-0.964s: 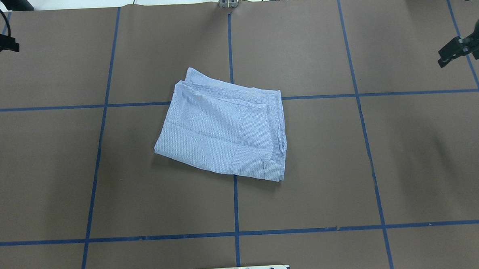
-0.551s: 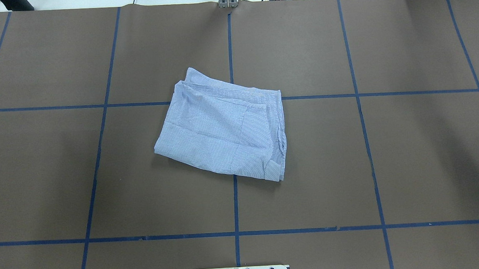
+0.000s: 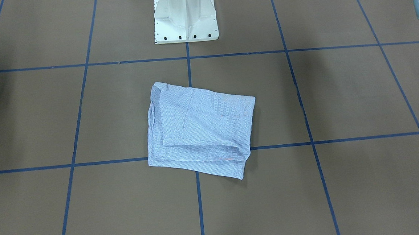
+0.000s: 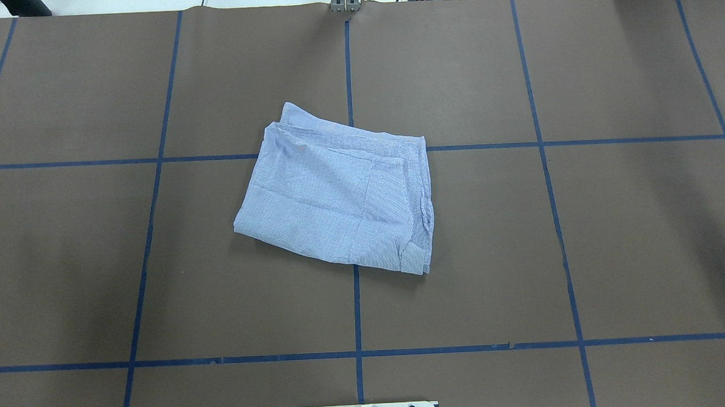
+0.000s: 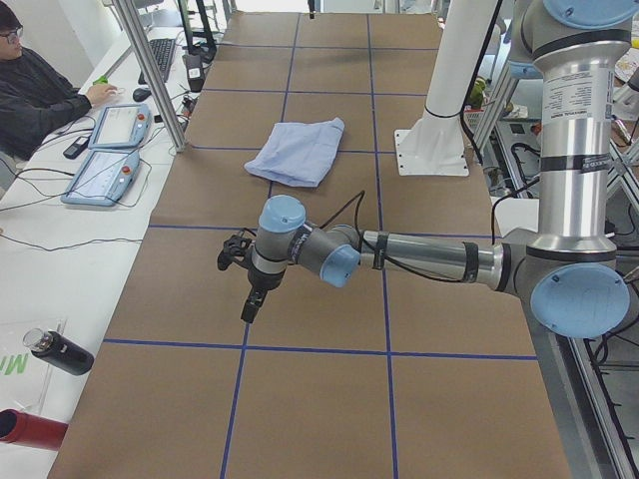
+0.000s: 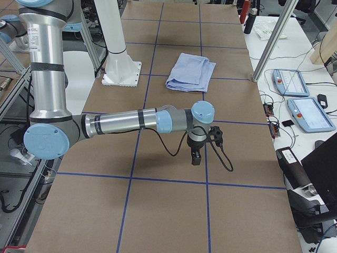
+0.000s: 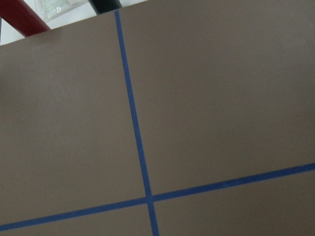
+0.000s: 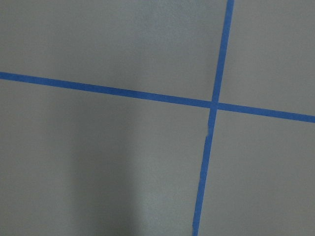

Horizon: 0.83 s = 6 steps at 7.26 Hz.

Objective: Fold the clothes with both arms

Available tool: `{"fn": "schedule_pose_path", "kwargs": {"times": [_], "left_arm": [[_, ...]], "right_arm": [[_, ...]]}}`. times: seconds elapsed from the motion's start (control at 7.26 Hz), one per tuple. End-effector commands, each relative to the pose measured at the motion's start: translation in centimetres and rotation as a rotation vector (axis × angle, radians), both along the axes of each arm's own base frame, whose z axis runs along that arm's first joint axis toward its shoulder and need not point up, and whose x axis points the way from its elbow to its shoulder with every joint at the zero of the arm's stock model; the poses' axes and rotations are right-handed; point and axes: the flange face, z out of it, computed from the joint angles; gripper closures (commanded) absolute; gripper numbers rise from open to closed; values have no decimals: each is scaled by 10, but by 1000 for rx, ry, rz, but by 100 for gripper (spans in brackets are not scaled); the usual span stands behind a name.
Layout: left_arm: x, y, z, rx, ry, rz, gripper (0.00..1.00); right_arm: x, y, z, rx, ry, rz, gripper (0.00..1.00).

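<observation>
Both arms have left the overhead frame; a second ago they showed at its upper left and right edges. The shirt [image 4: 338, 198] is unmoved. Judged: fold finished, arms pulled clear. The shirt lies folded mid-frame on the surface [image 4: 585, 249], over crossing blue tape lines [image 4: 488, 146]. The left fingers [image 5: 249, 309] and right fingers [image 6: 196, 157] hang over bare surface, well apart from the shirt; wide or narrow, cannot tell. One layer pokes out at the shirt's upper left, a cuff at its lower right. There is open room all round.
</observation>
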Motion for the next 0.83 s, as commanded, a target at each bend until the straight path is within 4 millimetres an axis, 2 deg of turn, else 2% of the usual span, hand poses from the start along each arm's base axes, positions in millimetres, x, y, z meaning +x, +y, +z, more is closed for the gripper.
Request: {"fn": "schedule_pose_path", "kwargs": {"times": [0.0, 0.14, 0.28, 0.41, 0.55, 0.69], "left_arm": [[-45, -10, -10, -103, -72, 84, 1], [-60, -6, -7, -184, -67, 83, 1], [-71, 4, -5, -264, 26, 67, 1], [-66, 13, 10, -325, 96, 77, 1], [-64, 20, 37, -362, 117, 83, 1], [-62, 23, 45, -350, 146, 95, 1]], "right_arm": [[7, 6, 9, -33, -25, 19, 0], [4, 10, 24, -72, -60, 16, 0], [5, 13, 25, -81, -80, 18, 0], [5, 14, 27, -85, -81, 19, 0], [5, 19, 32, -93, -80, 18, 0], [7, 23, 35, -98, -79, 19, 0]]}}
